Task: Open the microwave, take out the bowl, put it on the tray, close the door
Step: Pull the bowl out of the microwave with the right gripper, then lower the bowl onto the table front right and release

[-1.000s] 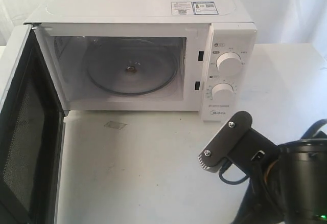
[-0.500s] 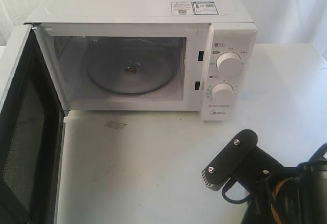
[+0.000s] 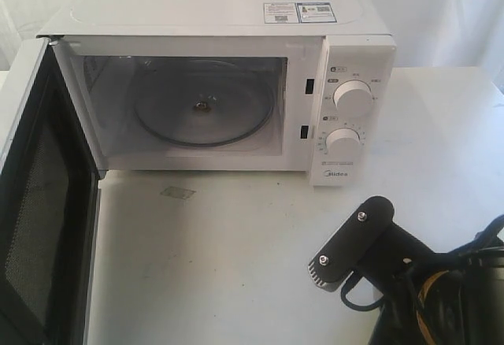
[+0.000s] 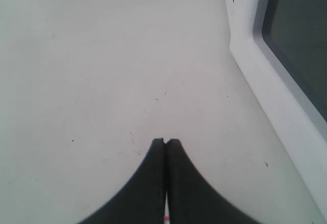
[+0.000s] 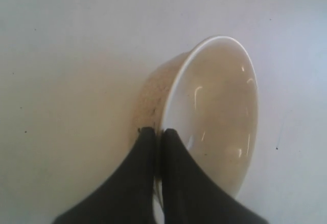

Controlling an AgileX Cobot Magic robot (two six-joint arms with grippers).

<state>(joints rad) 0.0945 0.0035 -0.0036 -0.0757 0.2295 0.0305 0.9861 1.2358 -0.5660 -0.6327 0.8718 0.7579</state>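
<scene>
The white microwave stands at the back of the table with its door swung wide open to the left. Inside lies only the clear glass turntable. In the right wrist view my right gripper is shut on the rim of the cream-white bowl, one finger inside and one outside, and the bowl hangs tilted over a plain white surface. The exterior view hides the bowl; only the right arm's black wrist bracket shows there, low on the right. My left gripper is shut on nothing, beside the door's outer face.
Two round knobs sit on the microwave's right panel. A small flat patch marks the white table in front of the oven. Black cables trail by the right arm. No tray shows in any view.
The right arm's wrist bracket dropped lower and to the right between the earliest frame and half a second ago, then barely shifted. The microwave and door have not moved.
</scene>
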